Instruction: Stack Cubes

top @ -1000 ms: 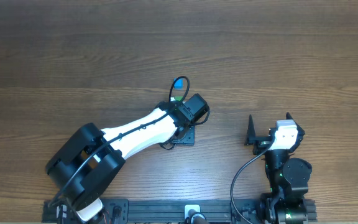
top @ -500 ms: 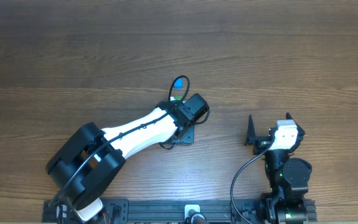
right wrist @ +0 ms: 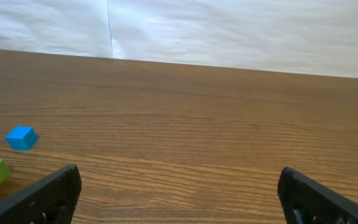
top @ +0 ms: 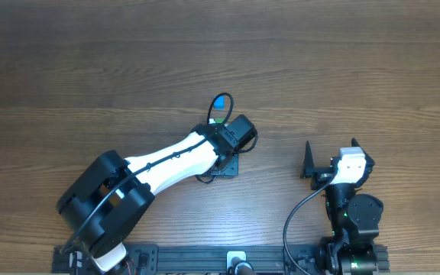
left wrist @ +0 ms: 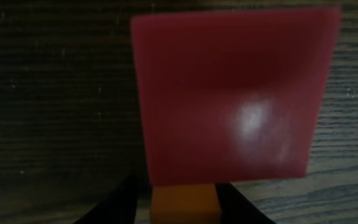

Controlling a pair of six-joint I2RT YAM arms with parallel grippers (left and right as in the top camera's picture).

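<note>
Near the middle of the brown wooden table [top: 90,61], a small orange cube [left wrist: 185,210] is flanked by the left gripper [left wrist: 176,200], with a glossy red cube [left wrist: 235,93] right against it; whether the orange cube is clenched cannot be told. The right gripper [right wrist: 179,193] is held at the right, spread wide and empty. Stacking of the red and orange pair is judged to be in hand, and a straight, gentle withdrawal would be called for before the blue cube [top: 220,101] and green cube [top: 216,120] on the far side are fetched.
</note>
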